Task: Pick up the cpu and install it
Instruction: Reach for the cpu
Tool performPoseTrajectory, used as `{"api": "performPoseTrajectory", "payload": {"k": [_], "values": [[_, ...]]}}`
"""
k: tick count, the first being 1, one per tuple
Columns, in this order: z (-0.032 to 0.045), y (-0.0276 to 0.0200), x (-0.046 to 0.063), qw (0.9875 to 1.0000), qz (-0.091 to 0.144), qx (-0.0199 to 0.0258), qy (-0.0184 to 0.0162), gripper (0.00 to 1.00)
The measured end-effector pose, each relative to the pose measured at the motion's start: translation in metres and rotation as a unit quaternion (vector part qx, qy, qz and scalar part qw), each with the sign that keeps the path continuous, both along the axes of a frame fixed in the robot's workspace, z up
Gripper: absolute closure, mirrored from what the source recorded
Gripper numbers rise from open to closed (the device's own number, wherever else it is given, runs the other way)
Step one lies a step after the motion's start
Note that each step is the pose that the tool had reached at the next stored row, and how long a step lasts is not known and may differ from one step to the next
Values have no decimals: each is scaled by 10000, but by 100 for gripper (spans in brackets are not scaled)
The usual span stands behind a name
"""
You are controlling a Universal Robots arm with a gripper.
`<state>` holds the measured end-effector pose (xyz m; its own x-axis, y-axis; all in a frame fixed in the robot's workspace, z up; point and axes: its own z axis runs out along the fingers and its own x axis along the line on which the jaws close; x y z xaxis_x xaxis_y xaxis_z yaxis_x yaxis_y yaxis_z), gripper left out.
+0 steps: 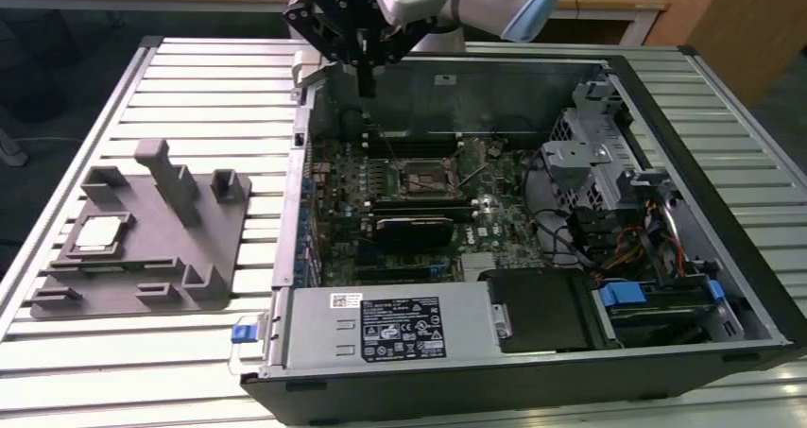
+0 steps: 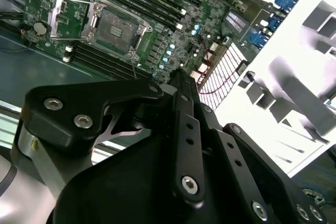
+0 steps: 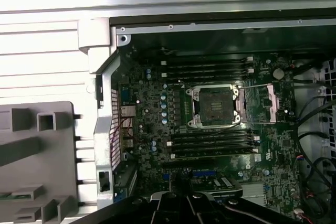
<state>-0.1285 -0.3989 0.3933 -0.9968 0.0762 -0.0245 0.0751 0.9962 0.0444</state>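
Observation:
The cpu (image 1: 100, 233), a small silvery square chip, lies flat in a recess of the grey holder block (image 1: 164, 277) on the table at the exterior view's left. My gripper (image 1: 369, 88) hangs above the motherboard in the open computer case, well away from the chip, its black fingers (image 2: 180, 85) shut together with nothing between them. The motherboard's cpu socket (image 1: 422, 175) is empty, and its metal load plate (image 3: 274, 103) is swung open beside the socket (image 3: 215, 106). In the second wrist view the socket (image 2: 114, 24) lies beyond the fingertips.
The case (image 1: 706, 286) has raised walls all round, with drive cages and cable bundles (image 1: 606, 182) at the exterior view's right and a power supply (image 1: 391, 329) at the near side. Memory slots (image 3: 210, 69) flank the socket. The grey block carries upright posts (image 1: 164, 178).

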Motion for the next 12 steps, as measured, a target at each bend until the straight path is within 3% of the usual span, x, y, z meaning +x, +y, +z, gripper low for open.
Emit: {"api": "performPoseTrajectory", "payload": {"k": [12], "values": [[0, 0, -181, 10000, 1, 0, 0, 89]]}}
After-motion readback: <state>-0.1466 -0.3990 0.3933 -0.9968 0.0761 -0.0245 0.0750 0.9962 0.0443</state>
